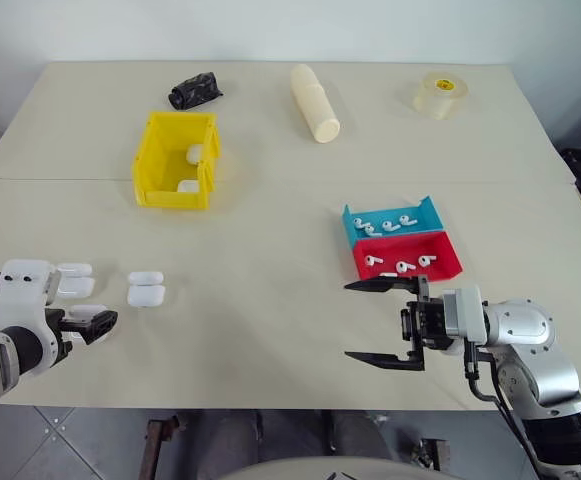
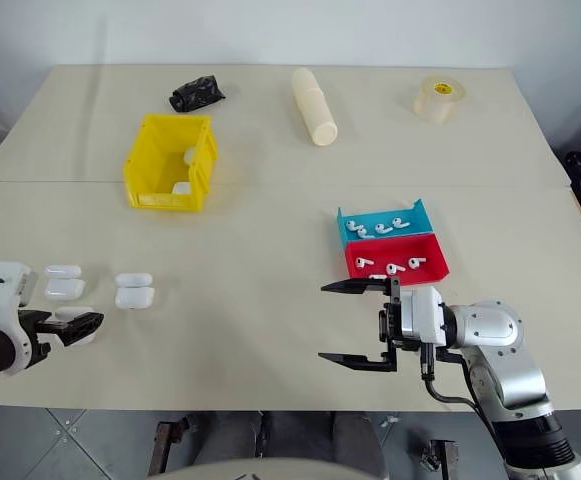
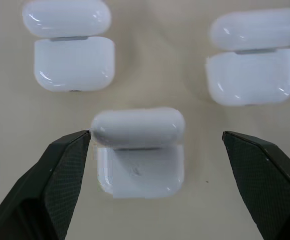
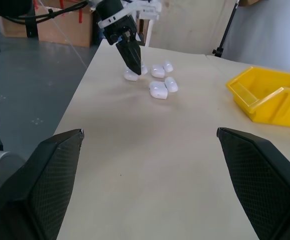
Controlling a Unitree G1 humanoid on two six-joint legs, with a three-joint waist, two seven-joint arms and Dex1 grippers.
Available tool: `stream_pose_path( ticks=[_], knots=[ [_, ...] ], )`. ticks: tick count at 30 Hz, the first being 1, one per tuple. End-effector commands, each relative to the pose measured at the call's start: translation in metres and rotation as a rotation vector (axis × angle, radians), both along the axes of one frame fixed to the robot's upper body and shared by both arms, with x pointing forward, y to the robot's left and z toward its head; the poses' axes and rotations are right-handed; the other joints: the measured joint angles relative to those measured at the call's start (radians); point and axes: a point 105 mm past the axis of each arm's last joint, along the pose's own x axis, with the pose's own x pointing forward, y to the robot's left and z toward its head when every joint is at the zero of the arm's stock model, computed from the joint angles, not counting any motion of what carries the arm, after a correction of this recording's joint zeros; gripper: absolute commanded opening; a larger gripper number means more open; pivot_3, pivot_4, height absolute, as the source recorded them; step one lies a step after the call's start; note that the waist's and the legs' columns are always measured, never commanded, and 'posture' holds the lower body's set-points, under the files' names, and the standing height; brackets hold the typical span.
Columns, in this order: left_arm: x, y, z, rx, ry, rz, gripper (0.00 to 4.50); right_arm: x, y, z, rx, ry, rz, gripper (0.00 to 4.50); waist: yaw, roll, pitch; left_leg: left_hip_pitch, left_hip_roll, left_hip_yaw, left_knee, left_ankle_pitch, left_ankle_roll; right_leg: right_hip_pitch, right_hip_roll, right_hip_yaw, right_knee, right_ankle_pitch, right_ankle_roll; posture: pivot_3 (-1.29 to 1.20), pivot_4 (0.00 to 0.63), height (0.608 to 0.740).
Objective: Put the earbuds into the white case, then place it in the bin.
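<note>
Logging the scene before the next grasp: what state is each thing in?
left gripper: open, straddling one case
white cases: three, lids open, on the table
right gripper: open, empty
yellow bin: upright, holds white items
blue tray: holds earbuds
red tray: holds earbuds

Looks like a lab or workshop space from my end: plain beige tables (image 1: 270, 300) pushed together against a bare white wall (image 1: 270, 25), grey concrete floor (image 4: 30, 85), cardboard boxes (image 4: 60, 27) stacked in the back, and a black stand leg (image 4: 227, 30).
</note>
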Motion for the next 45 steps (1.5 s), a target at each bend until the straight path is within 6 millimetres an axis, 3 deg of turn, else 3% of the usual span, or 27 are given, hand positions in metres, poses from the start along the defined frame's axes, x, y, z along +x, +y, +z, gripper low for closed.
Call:
stream_pose_path(
  ticks=[1,10,20,23,27,39,44,45],
  knots=[
    [0.000,0.008,-0.002,0.031,0.033,0.036,4.50,-0.005,0.000,0.011,0.010,-0.046,-0.002,4.47,0.000,0.000,0.000,0.000,0.000,0.000,0.000,0.000,0.000,0.000,0.000,0.000,0.000,0.000,0.000,0.00,0.150,0.740],
    [-0.001,0.005,-0.020,-0.033,0.117,0.038,4.50,-0.004,0.000,0.014,0.023,-0.066,-0.039,4.47,0.004,0.000,0.000,0.000,-0.001,0.000,0.000,0.000,0.000,0.000,-0.001,0.000,0.000,0.000,0.000,0.00,0.150,0.740],
    [0.001,0.002,-0.023,-0.046,0.200,-0.017,4.50,-0.005,0.002,0.012,0.038,-0.068,-0.059,4.47,0.004,0.001,-0.001,0.000,-0.001,0.000,0.001,0.000,0.000,0.000,-0.002,0.000,0.000,0.000,0.000,0.00,0.150,0.740],
    [-0.003,0.006,-0.025,-0.024,0.258,-0.032,3.93,-0.005,0.002,0.011,0.040,-0.072,-0.064,4.50,0.003,0.001,-0.001,0.000,-0.001,0.000,0.001,0.000,0.000,0.000,-0.002,0.000,0.000,0.000,0.000,0.00,0.150,0.740],
    [-0.007,0.004,-0.026,-0.034,0.280,-0.047,2.81,-0.005,0.002,0.011,0.045,-0.076,-0.071,4.50,-0.005,0.002,-0.001,0.000,-0.001,0.000,-0.001,0.000,0.000,0.000,-0.002,0.001,0.000,0.000,0.000,0.00,0.150,0.740],
    [-0.013,-0.001,-0.033,-0.065,0.275,-0.029,2.81,-0.004,0.003,0.009,0.051,-0.071,-0.087,4.50,-0.018,0.007,-0.003,0.001,-0.001,0.000,-0.001,0.000,0.000,0.000,-0.002,0.001,0.001,0.000,0.000,0.00,0.150,0.740],
    [-0.014,-0.001,-0.030,-0.059,0.268,-0.030,4.44,-0.003,0.003,0.009,0.052,-0.070,-0.089,4.50,-0.018,0.009,-0.004,0.001,-0.001,0.000,-0.001,0.000,0.000,0.000,-0.002,0.001,0.001,0.000,0.000,0.00,0.150,0.740],
    [-0.014,-0.002,-0.029,-0.058,0.268,-0.033,4.48,-0.003,0.003,0.008,0.052,-0.069,-0.089,4.50,-0.018,0.009,-0.004,0.001,-0.001,0.000,-0.001,0.000,0.000,0.000,-0.002,0.001,0.001,0.000,0.000,0.00,0.150,0.740]
  ],
)
